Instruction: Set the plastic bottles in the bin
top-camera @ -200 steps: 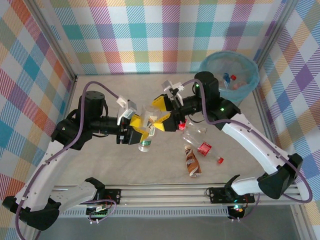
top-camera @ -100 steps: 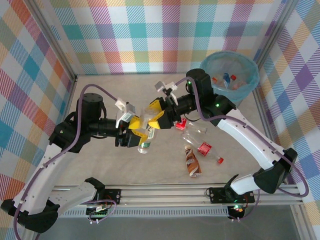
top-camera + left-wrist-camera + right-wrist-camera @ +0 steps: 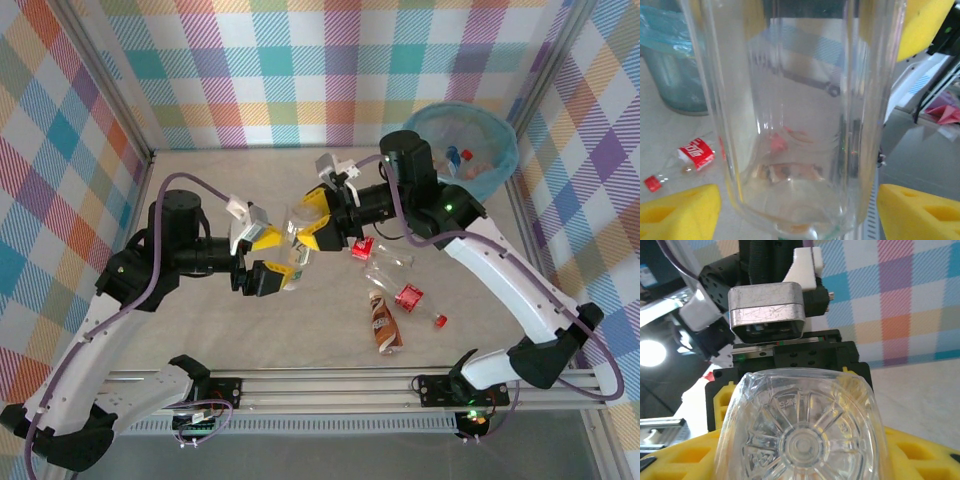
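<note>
My left arm comes up from the near-left corner and bends inward, so my left gripper [image 3: 282, 260] points right over the middle of the table [image 3: 200, 310]. My right arm arches in from the near-right corner, and my right gripper [image 3: 312, 222] points left, meeting the other almost nose to nose. Between them is a clear bottle [image 3: 297, 232], held up off the table.

My right gripper's yellow pads are closed on the bottle at its base end. My left gripper's pads stand wide on either side of the other end. I cannot tell whether they press on it or merely flank it.

From above I also see the bin [image 3: 440, 108] in the far-right corner, with a few bottles inside showing blue and red caps. A red-labelled bottle [image 3: 409, 296] and a brown bottle [image 3: 383, 328] lie on their sides on the table below my right gripper.

My left wrist view looks straight through the clear bottle's wall. It is colourless and smooth, with blurred reddish and brown shapes showing through and a hint of green at its lower end. To its left, the bin stands on the table with the red-labelled bottle lying in front of it.

My right wrist view faces the bottle's base. It has moulded rings and spokes, its outline is a little squared, and it is seated between my yellow pads. Behind it are the black body and silver block of my left gripper, with the checked wall [image 3: 910, 300] beyond.
</note>
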You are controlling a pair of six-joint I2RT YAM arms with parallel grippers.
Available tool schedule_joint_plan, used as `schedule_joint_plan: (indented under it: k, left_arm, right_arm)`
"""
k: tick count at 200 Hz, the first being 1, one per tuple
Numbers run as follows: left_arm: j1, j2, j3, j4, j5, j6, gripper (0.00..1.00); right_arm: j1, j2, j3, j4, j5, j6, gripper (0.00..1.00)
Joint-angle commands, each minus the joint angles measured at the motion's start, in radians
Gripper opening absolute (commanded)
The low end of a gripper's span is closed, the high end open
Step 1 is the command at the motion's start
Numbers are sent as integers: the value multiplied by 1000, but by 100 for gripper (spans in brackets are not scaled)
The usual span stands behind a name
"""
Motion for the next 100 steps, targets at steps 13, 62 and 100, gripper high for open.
schedule_joint_plan:
  k: [13,62,100]
  left_arm:
    - [-5,-63,-52,115,-116,-43,94]
    - [-5,-204,-134,301,-322,-137,100]
    - [-5,-257,-139,334,-449,-124,100]
  right_arm:
    - [-43,-60,20,-29,135,-66,28]
    - [-60,-95,55,-89,252,-101,27]
    - [-68,-128,77,-115,490,-102,28]
